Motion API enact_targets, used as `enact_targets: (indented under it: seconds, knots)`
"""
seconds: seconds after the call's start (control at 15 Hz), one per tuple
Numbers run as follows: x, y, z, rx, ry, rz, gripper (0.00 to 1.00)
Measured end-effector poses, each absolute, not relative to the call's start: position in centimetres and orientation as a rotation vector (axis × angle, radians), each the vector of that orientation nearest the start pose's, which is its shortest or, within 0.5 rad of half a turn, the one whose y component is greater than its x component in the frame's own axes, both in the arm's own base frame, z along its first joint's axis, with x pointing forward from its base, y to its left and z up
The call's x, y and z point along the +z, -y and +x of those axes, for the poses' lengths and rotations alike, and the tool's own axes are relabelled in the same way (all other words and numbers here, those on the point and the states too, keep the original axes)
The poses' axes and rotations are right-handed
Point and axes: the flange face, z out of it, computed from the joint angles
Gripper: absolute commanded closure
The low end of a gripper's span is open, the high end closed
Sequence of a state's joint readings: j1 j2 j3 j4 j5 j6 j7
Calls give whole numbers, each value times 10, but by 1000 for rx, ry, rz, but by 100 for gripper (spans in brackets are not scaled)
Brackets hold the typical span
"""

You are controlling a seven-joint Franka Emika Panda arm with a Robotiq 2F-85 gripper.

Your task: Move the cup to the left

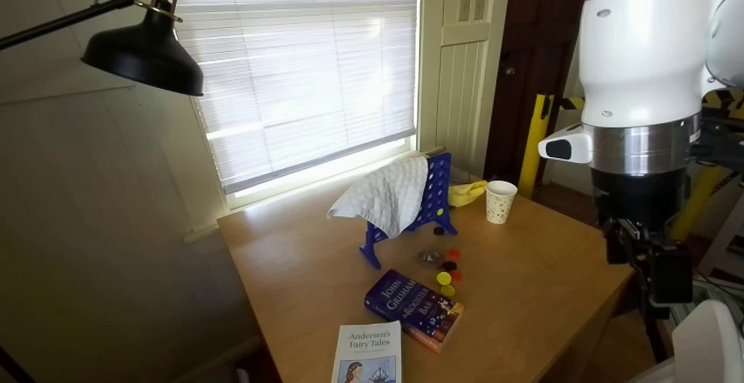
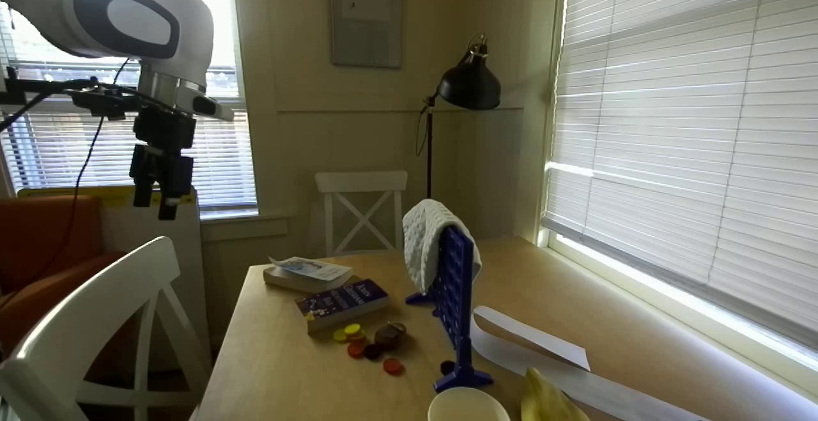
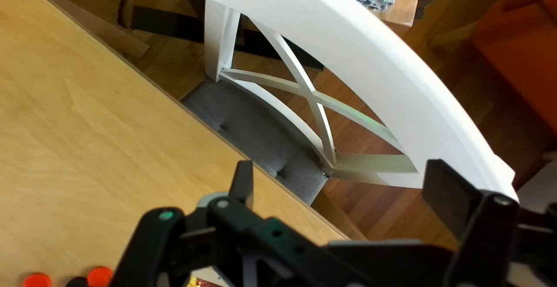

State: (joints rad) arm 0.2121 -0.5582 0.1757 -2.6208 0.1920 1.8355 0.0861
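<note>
A white paper cup (image 1: 500,203) with a small coloured pattern stands upright on the wooden table (image 1: 540,267), near its far right corner in an exterior view. In an exterior view only the upper part of the cup (image 2: 468,405) shows at the bottom edge. The cup is out of the wrist view. My gripper (image 2: 154,205) is raised in the air beyond the table's edge, above a white chair and well apart from the cup. In the wrist view my gripper (image 3: 340,167) has its fingers wide apart with nothing between them.
A blue game frame (image 1: 437,191) with a white cloth (image 1: 386,194) over it stands beside the cup. A yellow object (image 1: 465,194) lies close to the cup. Loose discs (image 1: 444,278) and two books (image 1: 415,307) lie nearby. A white chair (image 2: 96,331) stands at the table's edge.
</note>
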Motion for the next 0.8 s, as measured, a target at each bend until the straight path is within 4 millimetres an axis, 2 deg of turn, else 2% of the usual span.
enact_targets:
  seconds: [0.27,0.4,0.6,0.8]
  knots:
    - [410,-138,315,372,310,-3083,0]
    - [412,-120,322,356,323,-3096,0]
    - [422,-64,340,317,290,-3104,0]
    - [431,15,355,238,184,-3113,0]
